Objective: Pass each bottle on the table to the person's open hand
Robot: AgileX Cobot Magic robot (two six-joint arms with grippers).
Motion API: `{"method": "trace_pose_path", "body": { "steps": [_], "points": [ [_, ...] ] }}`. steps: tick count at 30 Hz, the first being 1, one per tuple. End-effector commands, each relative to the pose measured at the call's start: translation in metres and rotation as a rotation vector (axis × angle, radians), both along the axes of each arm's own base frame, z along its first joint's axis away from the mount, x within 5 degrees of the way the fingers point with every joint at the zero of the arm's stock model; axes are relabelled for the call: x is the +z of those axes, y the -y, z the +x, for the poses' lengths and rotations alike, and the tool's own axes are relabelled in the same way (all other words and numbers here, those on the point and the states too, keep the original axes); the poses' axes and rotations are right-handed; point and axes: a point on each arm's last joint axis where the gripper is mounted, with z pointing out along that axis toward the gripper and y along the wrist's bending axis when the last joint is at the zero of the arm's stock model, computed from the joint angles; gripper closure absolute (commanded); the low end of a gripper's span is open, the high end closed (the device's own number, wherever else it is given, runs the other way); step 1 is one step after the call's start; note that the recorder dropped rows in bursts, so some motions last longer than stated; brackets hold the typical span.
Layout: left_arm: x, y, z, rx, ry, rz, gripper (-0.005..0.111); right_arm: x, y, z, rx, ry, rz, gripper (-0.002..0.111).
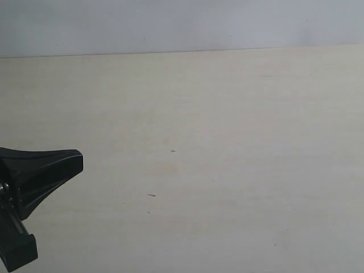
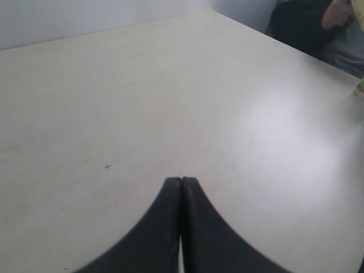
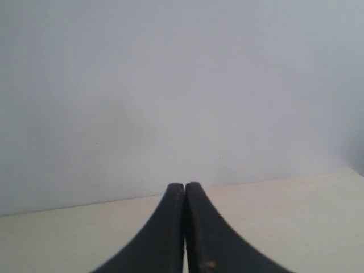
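Beige wood-grain table (image 1: 239, 125) w/ tiny specks (image 1: 173, 151); pale grey wall (image 1: 170, 25) behind.

Test room — pale table (image 1: 227, 114), blank grey wall (image 1: 170, 23)

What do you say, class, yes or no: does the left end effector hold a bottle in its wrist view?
No, the left end effector is shut tight with nothing in it, above the table.
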Motion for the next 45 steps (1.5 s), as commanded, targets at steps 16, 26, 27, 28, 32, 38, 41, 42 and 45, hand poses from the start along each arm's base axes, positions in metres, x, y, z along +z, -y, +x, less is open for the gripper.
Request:
{"method": "trace_pose_path", "body": {
  "steps": [16, 26, 27, 28, 32, 38, 41, 42, 45],
  "points": [
    [0.002, -0.001, 0.000, 0.007, 0.011, -0.018, 0.107, -0.066, 0.000, 0.000, -0.003, -0.125, -0.116, 0.108],
    [0.002, -0.001, 0.000, 0.007, 0.011, -0.018, 0.107, -0.075, -0.002, -0.001, 0.026, -0.218, -0.134, 0.108],
    [0.002, -0.001, 0.000, 0.007, 0.011, -0.018, 0.107, -0.075, -0.002, -0.001, 0.027, -0.222, -0.131, 0.108],
    [0.002, -0.001, 0.000, 0.007, 0.011, -0.018, 0.107, -0.075, -0.002, -0.001, 0.027, -0.222, -0.130, 0.108],
    [0.002, -0.001, 0.000, 0.007, 0.011, -0.018, 0.107, -0.075, -0.002, -0.001, 0.027, -0.222, -0.130, 0.108],
    [0.002, -0.001, 0.000, 0.007, 0.011, -0.018, 0.107, -0.075, -0.002, -0.001, 0.027, -0.222, -0.130, 0.108],
    [0.002, -0.001, 0.000, 0.007, 0.011, -0.018, 0.107, -0.075, -0.002, -0.001, 0.027, -0.222, -0.130, 0.108],
    [0.002, -0.001, 0.000, 0.007, 0.011, -0.018, 0.107, -0.075, -0.002, -0.001, 0.027, -0.222, -0.130, 0.108],
    [0.002, -0.001, 0.000, 0.007, 0.011, -0.018, 0.107, -0.075, -0.002, -0.001, 0.027, -0.222, -0.130, 0.108]
  ]
}}
